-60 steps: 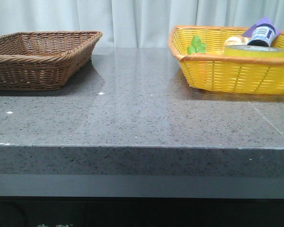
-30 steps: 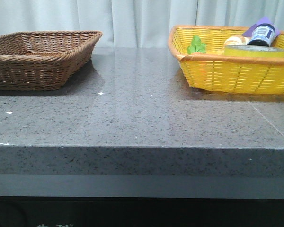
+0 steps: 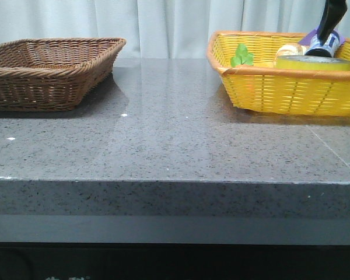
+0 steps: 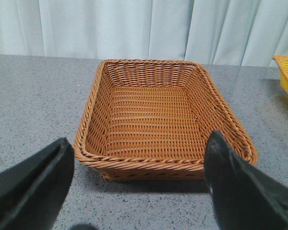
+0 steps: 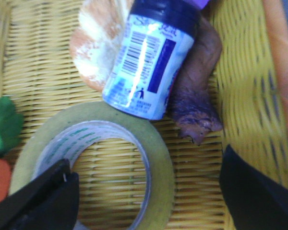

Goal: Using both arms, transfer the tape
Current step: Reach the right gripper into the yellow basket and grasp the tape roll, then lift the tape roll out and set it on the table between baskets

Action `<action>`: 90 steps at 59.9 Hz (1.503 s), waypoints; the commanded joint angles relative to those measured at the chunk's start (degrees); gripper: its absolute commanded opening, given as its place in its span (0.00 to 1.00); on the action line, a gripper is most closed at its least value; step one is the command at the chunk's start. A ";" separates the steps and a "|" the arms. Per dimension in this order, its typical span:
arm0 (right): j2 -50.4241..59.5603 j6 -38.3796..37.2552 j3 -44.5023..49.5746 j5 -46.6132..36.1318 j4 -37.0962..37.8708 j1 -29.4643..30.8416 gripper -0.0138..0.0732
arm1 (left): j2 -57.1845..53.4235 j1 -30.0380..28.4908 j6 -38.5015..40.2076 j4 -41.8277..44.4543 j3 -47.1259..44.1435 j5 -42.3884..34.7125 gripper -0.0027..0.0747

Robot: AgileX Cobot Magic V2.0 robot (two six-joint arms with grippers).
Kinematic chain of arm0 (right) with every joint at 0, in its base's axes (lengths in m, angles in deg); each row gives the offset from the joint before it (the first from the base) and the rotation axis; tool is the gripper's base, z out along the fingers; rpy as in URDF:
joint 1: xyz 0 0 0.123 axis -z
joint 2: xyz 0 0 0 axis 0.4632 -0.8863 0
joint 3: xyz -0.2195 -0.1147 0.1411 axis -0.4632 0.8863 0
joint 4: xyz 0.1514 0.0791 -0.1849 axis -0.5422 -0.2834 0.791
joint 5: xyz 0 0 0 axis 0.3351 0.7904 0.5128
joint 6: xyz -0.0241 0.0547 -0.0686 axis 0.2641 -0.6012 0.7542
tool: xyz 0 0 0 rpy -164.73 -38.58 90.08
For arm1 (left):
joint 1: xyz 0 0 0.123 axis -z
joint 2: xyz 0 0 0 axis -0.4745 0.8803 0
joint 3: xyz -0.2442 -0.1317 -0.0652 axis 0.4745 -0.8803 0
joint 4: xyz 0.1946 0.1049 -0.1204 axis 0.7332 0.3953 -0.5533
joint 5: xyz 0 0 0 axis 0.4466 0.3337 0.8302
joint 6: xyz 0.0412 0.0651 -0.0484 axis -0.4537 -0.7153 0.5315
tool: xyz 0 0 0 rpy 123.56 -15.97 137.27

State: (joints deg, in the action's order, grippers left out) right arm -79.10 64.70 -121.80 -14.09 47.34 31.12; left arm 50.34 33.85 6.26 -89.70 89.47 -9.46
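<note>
The tape (image 3: 312, 63) lies flat in the yellow basket (image 3: 280, 93) at the right of the table, a yellow roll with a white core and green lettering. In the right wrist view the tape (image 5: 161, 163) is right under my right gripper (image 5: 146, 158), which is open and empty. One finger (image 5: 43, 199) hangs over the roll's hole and the other finger (image 5: 254, 191) is outside its rim. In the front view a dark tip of the right gripper (image 3: 331, 17) comes down over the basket. My left gripper (image 4: 139, 141) is open and empty, in front of the brown basket (image 4: 158, 120).
A blue-labelled bottle (image 5: 151, 57) leans against the tape's far side, with a bread roll (image 5: 93, 43) and a brown-purple item (image 5: 199, 91) beside it. A green leaf (image 3: 242, 55) sits at the basket's left. The brown basket (image 3: 46, 76) stands at the back left.
The right gripper's dark tip has come into the front view from above, over the yellow basket. The tape and baskets have not moved.
</note>
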 commanded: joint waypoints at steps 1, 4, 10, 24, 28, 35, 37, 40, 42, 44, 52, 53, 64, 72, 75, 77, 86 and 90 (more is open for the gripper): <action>0.40 -0.09 -2.50 -2.54 -0.19 0.49 0.86 | 0.43 -0.17 0.19 -0.09 1.83 -4.73 0.74; -0.67 -0.09 -2.50 -2.56 -0.19 0.49 0.85 | 0.43 -0.17 0.19 -0.09 1.83 -4.73 0.74; -2.22 -0.09 -2.50 -2.18 -0.19 0.49 0.77 | 0.43 -0.17 0.19 -0.09 1.83 -4.73 0.74; -2.31 -0.10 -2.50 -2.04 -0.19 0.49 0.40 | 0.43 -0.17 0.19 -0.09 1.83 -4.73 0.74; -2.18 -0.10 -2.50 -1.83 -0.19 0.49 0.34 | 0.43 -0.17 0.19 -0.09 1.83 -4.73 0.74; -1.08 -0.10 -2.50 -1.60 -0.19 0.49 0.30 | 0.43 -0.17 0.19 -0.09 1.83 -4.73 0.74; -0.57 -0.10 -2.50 -1.60 -0.19 0.49 0.29 | 0.43 -0.17 0.19 -0.09 1.83 -4.73 0.74; 0.41 -0.10 -2.50 -1.65 -0.19 0.49 0.29 | 0.43 -0.17 0.19 -0.09 1.83 -4.73 0.74; 1.13 -0.10 -2.50 -1.65 -0.19 0.49 0.29 | 0.43 -0.17 0.19 -0.09 1.83 -4.73 0.74; 1.78 -0.10 -2.50 -1.65 -0.19 0.49 0.29 | 0.43 -0.17 0.19 -0.09 1.83 -4.73 0.74; 5.75 -0.10 -2.50 -0.27 -0.19 0.49 0.29 | 0.43 -0.17 0.19 -0.09 1.83 -4.73 0.74; 6.40 -0.10 -2.50 0.09 -0.19 0.49 0.29 | 0.43 -0.17 0.19 -0.09 1.83 -4.73 0.74; 12.04 0.05 -2.43 3.46 -0.19 0.32 0.29 | 0.43 -0.17 0.19 -0.09 1.83 -4.73 0.74; 17.04 2.22 0.12 2.62 -0.19 -1.15 0.29 | 0.43 -0.17 0.19 -0.09 1.83 -4.73 0.74; 20.00 2.93 2.27 0.76 -0.19 -2.66 0.29 | 0.43 -0.17 0.19 -0.09 1.83 -4.73 0.74; 21.93 3.09 3.92 -0.53 -0.19 -4.11 0.29 | 0.43 -0.17 0.19 -0.09 1.83 -4.73 0.74; 27.37 3.09 9.26 -4.65 -0.19 -13.20 0.29 | 0.43 -0.17 0.19 -0.09 1.83 -4.73 0.74; 27.83 3.23 9.98 -4.87 -0.19 -18.33 0.29 | 0.43 -0.17 0.19 -0.09 1.83 -4.73 0.74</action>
State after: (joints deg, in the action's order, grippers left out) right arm -54.17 67.28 -111.10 -12.70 48.22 17.22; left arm 50.34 33.85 6.26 -89.57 89.47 -9.46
